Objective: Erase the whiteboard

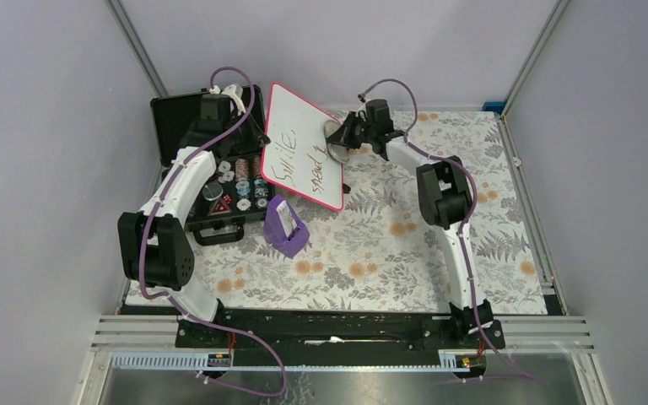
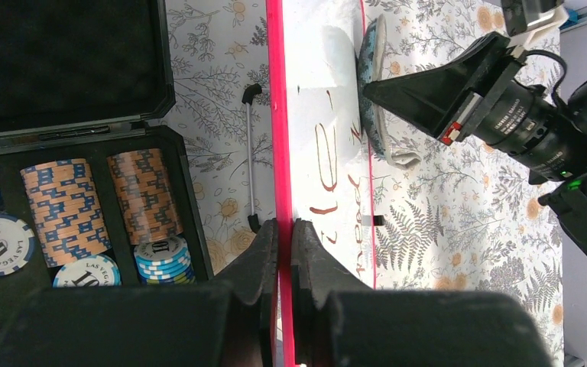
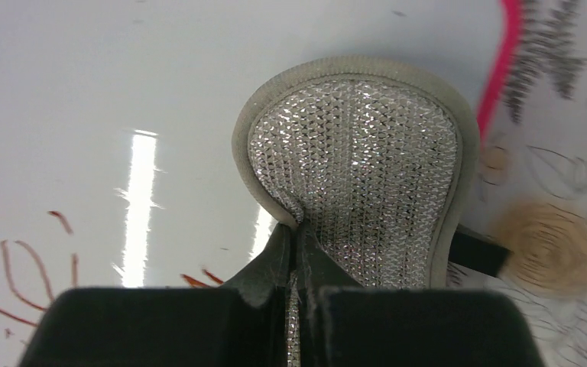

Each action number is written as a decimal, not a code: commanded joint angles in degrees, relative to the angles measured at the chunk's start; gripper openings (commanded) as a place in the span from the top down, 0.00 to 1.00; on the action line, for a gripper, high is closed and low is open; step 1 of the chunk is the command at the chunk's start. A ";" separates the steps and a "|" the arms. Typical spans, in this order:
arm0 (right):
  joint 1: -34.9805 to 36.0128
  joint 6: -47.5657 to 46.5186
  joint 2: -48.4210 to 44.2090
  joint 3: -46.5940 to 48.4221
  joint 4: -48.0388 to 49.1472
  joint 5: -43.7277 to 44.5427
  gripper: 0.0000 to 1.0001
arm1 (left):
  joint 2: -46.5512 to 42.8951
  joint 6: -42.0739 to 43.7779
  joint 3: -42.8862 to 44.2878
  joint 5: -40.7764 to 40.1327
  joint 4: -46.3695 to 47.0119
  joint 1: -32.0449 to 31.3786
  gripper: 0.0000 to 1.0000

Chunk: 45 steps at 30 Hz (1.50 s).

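The whiteboard, white with a red-pink rim and dark handwriting, stands tilted up at the back middle of the table. My left gripper is shut on its pink rim and holds it up. My right gripper is shut on a round silver mesh pad with a grey edge. The pad presses flat on the board's upper right part. Red-brown writing shows left of the pad. In the left wrist view the pad sits against the board face.
An open black foam-lined case with poker chips lies left of the board. A purple holder stands in front of it. The table wears a floral cloth. Grey walls enclose the cell.
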 commanded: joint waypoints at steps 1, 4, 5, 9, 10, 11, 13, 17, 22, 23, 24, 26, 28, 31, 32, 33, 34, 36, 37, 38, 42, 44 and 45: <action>-0.29 -1.77 2.38 -1.48 -11.28 2.00 1.00 | 1.05 1.04 0.17 3.06 0.54 -2.63 1.00; 0.37 -1.32 1.63 -2.21 -8.85 -0.65 1.00 | 1.12 1.13 0.11 2.89 0.59 -2.66 1.00; 0.94 -1.51 1.07 -2.61 -7.26 -1.36 1.00 | 1.19 1.13 0.18 2.82 0.61 -2.67 1.00; 4.78 -3.80 -3.60 -6.24 -0.53 -4.75 1.00 | 1.26 0.55 0.14 3.92 0.57 -2.65 1.00; 5.85 -4.09 -5.04 -7.41 1.86 -5.69 1.00 | 1.20 0.44 0.14 3.95 0.57 -2.66 1.00; 6.93 -4.33 -6.35 -8.39 4.28 -7.03 1.00 | 1.23 0.35 0.18 3.97 0.57 -2.67 1.00; 9.08 -4.86 -8.58 -10.36 9.36 -9.84 1.00 | 1.23 0.34 0.18 3.99 0.62 -2.67 1.00; 11.26 -5.89 -10.77 -11.54 12.44 -10.26 1.00 | 1.03 0.16 0.11 4.09 0.61 -2.71 1.00; 9.75 -6.46 -11.03 -13.12 10.08 -5.52 1.00 | 0.77 0.21 0.04 3.84 0.57 -2.93 1.00; 9.05 -5.81 -10.74 -13.22 8.70 -3.78 1.00 | 0.75 0.18 0.06 3.99 0.57 -2.93 1.00; 8.20 -4.83 -10.08 -12.96 7.12 -2.11 1.00 | 0.59 0.16 0.11 4.11 0.58 -3.00 1.00; 6.02 -1.70 -7.57 -11.86 4.47 -1.70 1.00 | 0.39 0.21 0.02 3.94 0.65 -3.09 1.00; 3.55 1.58 -4.57 -10.74 3.63 -4.70 1.00 | 0.25 0.40 0.01 3.42 0.58 -3.10 1.00; 0.40 3.89 -3.05 -11.81 3.07 -7.06 1.00 | 0.27 0.51 0.02 3.42 0.59 -3.10 1.00; -0.32 3.55 -3.46 -12.93 2.36 -6.47 1.00 | 0.12 0.51 -0.02 3.53 0.58 -3.11 1.00; -0.87 2.69 -4.21 -13.82 0.67 -4.96 1.00 | 0.17 0.51 0.02 3.49 0.60 -3.11 1.00; -1.25 1.22 -4.74 -14.18 -1.51 -3.16 1.00 | 0.06 0.56 0.04 3.38 0.58 -3.11 1.00; -1.68 -1.33 -5.32 -13.87 -5.16 0.02 1.00 | 0.05 0.60 0.02 3.27 0.61 -3.11 1.00; -1.73 -2.40 -5.35 -13.58 -6.28 0.63 1.00 | 0.06 0.53 0.02 3.38 0.58 -3.11 1.00; -1.74 -2.69 -5.16 -13.14 -6.68 0.29 1.00 | 0.03 0.45 0.08 3.59 0.57 -3.11 1.00; -0.16 -2.20 -4.96 -12.05 -4.87 -1.86 1.00 | -0.01 0.34 0.07 3.77 0.57 -3.11 1.00; 1.79 -3.33 -5.62 -11.38 -3.83 -2.46 1.00 | 0.10 0.34 0.10 3.72 0.57 -3.11 1.00; 2.99 -4.04 -6.44 -11.23 -2.60 -3.24 1.00 | 0.10 0.22 0.09 3.86 0.62 -3.11 1.00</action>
